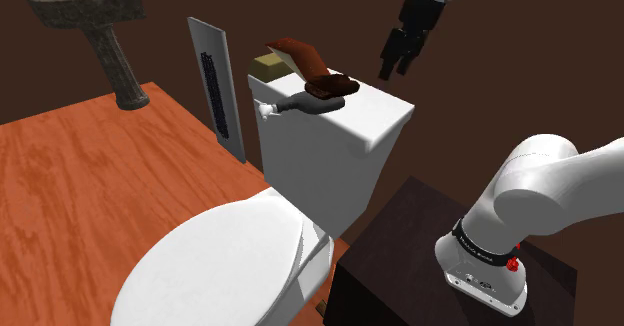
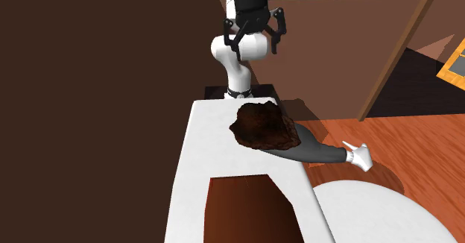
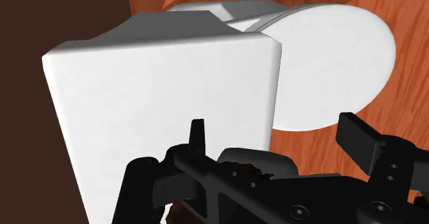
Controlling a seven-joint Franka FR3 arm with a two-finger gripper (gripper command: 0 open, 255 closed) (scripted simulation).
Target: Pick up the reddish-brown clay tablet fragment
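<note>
**Item: fragment** (image 2: 262,126). A dark reddish-brown lump with a rough surface.
- Location: on top of the white tank (image 1: 372,112) of a toilet, toward the end nearer your arm.
- Contact: it overlaps a grey object (image 2: 317,152) whose white tip juts past the tank's edge toward the seat (image 1: 215,264). You cannot tell whether the fragment rests on that object or only lies against it.

**Also on the tank**
- A smooth reddish-brown slab (image 2: 240,204) lies at the end away from the arm.
- A tan block (image 1: 266,64) sits just beside the slab.
- The slab is close in colour to the fragment. By its broken, uneven surface, you should take the lump as the piece the task means.

**Gripper** (image 2: 254,53)
- Position: it hangs in the air above the arm's end of the tank, near the fragment but clear of it.
- Fingers (image 2: 277,36): spread wide apart, holding nothing and touching nothing.

**Progress**
- Done: at most the approach, since the hand is in the fragment's neighbourhood and is open.
- Not done: the fragment is neither grasped nor lifted and lies where it sits on the tank.
- Left, as you would judge it:
  - bring the fingers down to either side of the lump;
  - keep them off the grey object beneath or beside it;
  - close on the fragment;
  - raise it free of the tank.
</note>
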